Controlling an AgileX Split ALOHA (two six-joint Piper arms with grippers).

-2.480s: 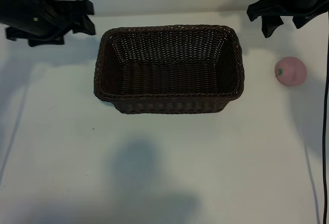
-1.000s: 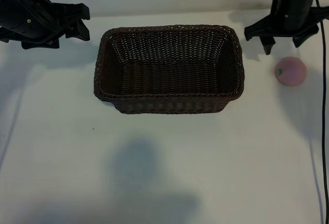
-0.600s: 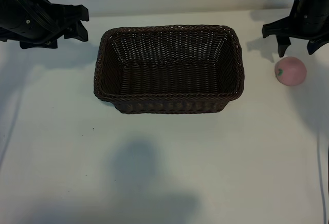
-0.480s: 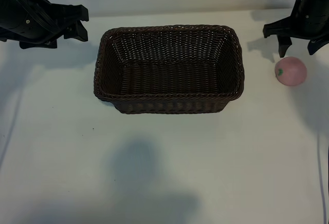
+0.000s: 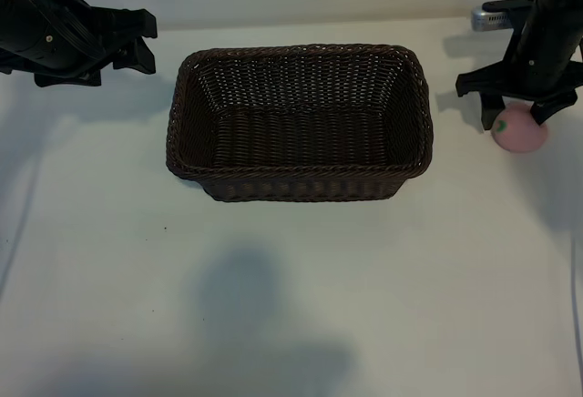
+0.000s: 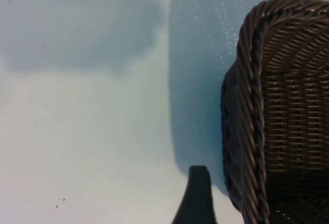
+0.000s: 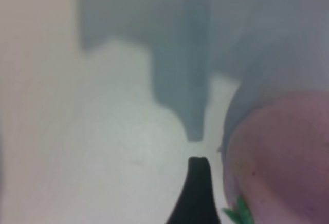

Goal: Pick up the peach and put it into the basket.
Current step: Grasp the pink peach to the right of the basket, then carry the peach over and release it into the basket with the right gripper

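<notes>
The worktop (image 5: pixel 291 306) carries the basket (image 5: pixel 299 124) toward its far edge. Left gripper (image 5: pixel 137 37) hangs released near the far-left corner. Right gripper (image 5: pixel 515 110), spread wide, straddles the peach (image 5: pixel 521 133) by the right edge, hiding its top.

This is looking like a robotics lab or test bench — a plain white worktop (image 5: pixel 291 288) is sitting under bright overhead light, with two black robot arms reaching in from the far corners and a dark cable (image 5: pixel 577 288) trailing down one edge. Nothing domestic is showing around it — just bare surface and shadows.
</notes>
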